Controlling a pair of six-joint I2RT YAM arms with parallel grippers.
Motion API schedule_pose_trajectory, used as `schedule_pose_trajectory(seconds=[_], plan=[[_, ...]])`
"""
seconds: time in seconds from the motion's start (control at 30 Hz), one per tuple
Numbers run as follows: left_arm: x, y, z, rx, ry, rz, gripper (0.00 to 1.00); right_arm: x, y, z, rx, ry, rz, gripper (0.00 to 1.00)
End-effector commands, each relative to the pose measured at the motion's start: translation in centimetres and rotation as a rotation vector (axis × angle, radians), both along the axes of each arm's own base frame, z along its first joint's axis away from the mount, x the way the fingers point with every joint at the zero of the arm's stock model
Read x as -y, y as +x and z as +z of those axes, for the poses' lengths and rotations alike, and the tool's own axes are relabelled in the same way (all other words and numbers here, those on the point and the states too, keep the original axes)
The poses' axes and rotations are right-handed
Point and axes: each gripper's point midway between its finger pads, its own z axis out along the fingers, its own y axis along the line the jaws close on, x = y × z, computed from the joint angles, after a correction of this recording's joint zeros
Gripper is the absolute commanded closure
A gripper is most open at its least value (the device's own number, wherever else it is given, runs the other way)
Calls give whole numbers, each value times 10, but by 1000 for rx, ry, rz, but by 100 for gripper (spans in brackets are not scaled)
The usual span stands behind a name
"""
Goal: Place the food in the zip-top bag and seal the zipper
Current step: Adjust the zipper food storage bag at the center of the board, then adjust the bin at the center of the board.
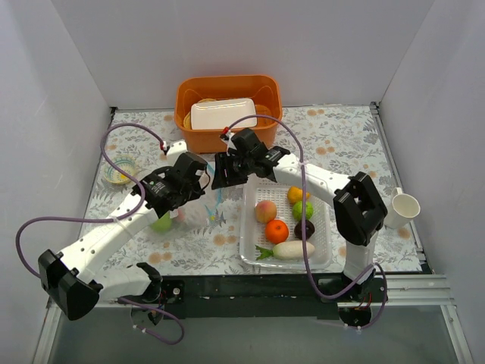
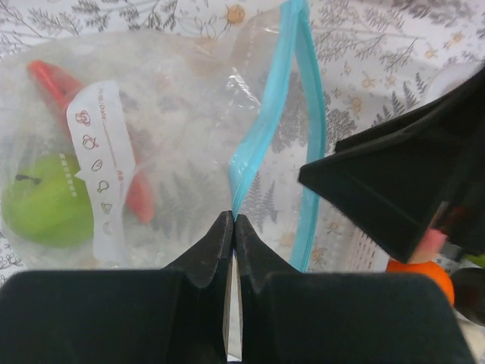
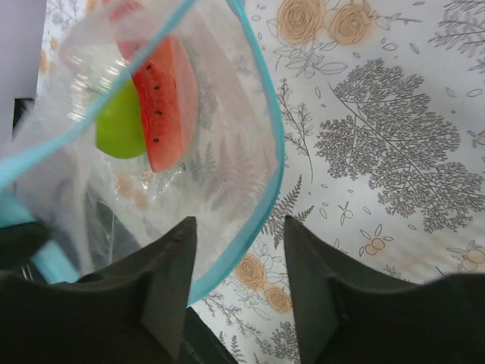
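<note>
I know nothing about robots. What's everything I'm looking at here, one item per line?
zip-top bag: one, clear, left of basket, mouth open
zipper: one, teal, along bag's mouth
bagged apple: one, green, inside bag
watermelon slice: one, red, inside bag
basket: one, white mesh, right of centre
peach, orange, basket apple (green), mango (yellow), purple fruit, white radish: one each, in basket
bin: one, orange, far edge, white container inside
cup: one, white, right edge
bowl: one, patterned, left side
arms: two, white and black, near edge
left fingers: black, shut on zipper
right fingers: black, open, bag's rim between them
</note>
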Motion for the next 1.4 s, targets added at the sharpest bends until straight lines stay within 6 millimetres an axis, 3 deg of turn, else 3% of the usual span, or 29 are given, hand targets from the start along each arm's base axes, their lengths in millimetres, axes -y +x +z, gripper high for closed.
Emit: schedule_pose_trajectory(seconds=[0.0,0.07,0.1,0.17,0.2,0.27,0.3,0.37,0.4,0.5,0.6,0.67,0.73,0.87,0.9,1.07,1.27,1.37], plan=[[9,-3,-17,-19,-49,-18,100,12,17,61,179,44,-79,38],[11,-2,-20,-16,-53,-21,100,30,22,60,219,-12,-136,37],[11,-1,-20,-15,-51,-24,100,48,18,67,228,-56,-174,37],[11,-1,-20,-15,-41,-35,100,83,23,55,264,-154,-278,32],[10,-2,-21,-16,-40,-35,100,97,20,72,292,-130,-310,30],[13,-4,-24,-16,-50,-62,100,128,15,55,276,-176,-355,26],[15,-4,-24,-11,-58,-75,100,140,10,63,278,-155,-381,26],[20,-3,-22,6,-76,-104,100,163,2,47,243,-185,-404,26],[24,-4,-23,5,-90,-121,100,169,-3,53,249,-168,-411,26],[30,-2,-24,0,-101,-142,100,183,-18,45,239,-175,-406,23],[35,-3,-27,-17,-111,-156,100,199,-22,38,220,-155,-518,18],[40,-5,-28,-26,-137,-176,100,196,-25,42,252,-124,-474,12],[48,-8,-27,-19,-176,-212,100,196,-31,31,234,-137,-440,9],[54,-9,-28,-14,-220,-215,100,192,-50,12,152,-184,-310,9],[54,-10,-28,-17,-223,-213,100,196,-63,5,96,-216,-285,9],[52,-11,-31,-26,-214,-217,100,215,-83,-4,22,-304,-292,11],[48,-7,-31,-23,-159,-224,100,240,-90,-24,-5,-391,-385,12],[50,-4,-29,-14,-162,-223,100,253,-78,-29,31,-444,-450,11]])
